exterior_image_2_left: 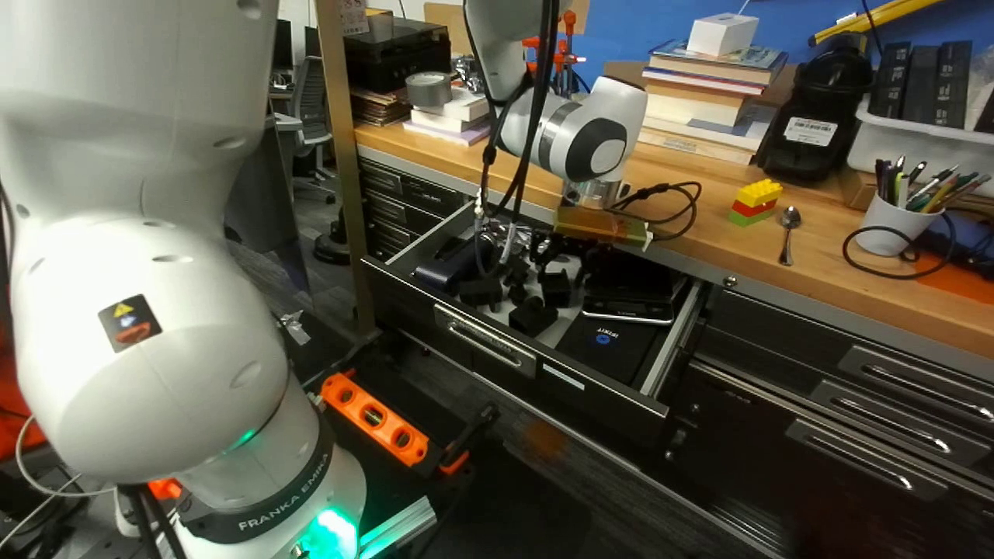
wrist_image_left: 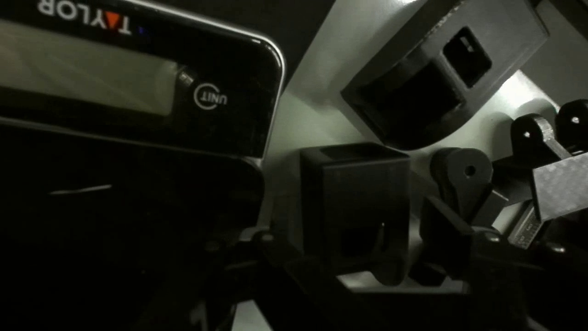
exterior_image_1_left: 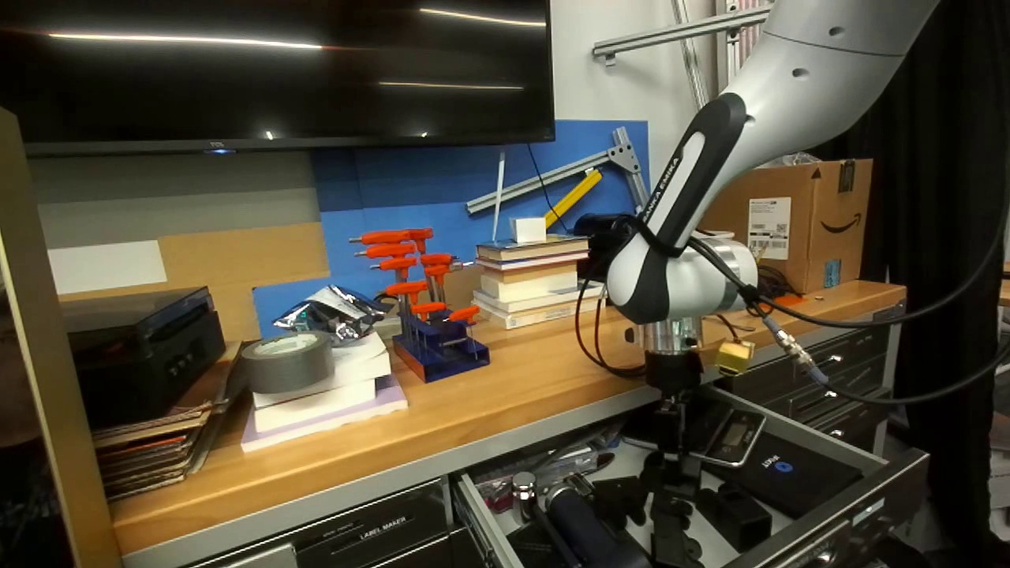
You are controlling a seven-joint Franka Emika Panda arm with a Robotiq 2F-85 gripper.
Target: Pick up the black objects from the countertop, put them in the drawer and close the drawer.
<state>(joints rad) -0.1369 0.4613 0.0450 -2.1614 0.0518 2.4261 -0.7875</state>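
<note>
The drawer [exterior_image_1_left: 836, 517] is open below the wooden countertop [exterior_image_1_left: 536, 355]; both also show in an exterior view, drawer front [exterior_image_2_left: 411, 310] and countertop [exterior_image_2_left: 718, 248]. Several small matte black objects lie inside the drawer, among them a block [exterior_image_1_left: 735, 517] and pieces [exterior_image_2_left: 533, 317]. My gripper [exterior_image_1_left: 671, 461] points straight down into the drawer. In the wrist view its fingers [wrist_image_left: 363, 220] stand apart on both sides of a black block [wrist_image_left: 353, 197], with a visible gap at the right finger. Another black part with a square hole [wrist_image_left: 500, 46] lies behind. The fingertips are dark and partly hidden.
In the drawer a kitchen scale [wrist_image_left: 151, 73] and a flat black box [exterior_image_1_left: 801, 473] lie beside the gripper; a dark blue device [exterior_image_1_left: 582, 521] lies at the other side. Books [exterior_image_1_left: 529, 280], toy bricks [exterior_image_2_left: 753, 203], a spoon [exterior_image_2_left: 788, 233] and a cardboard box [exterior_image_1_left: 832, 237] stand on the countertop.
</note>
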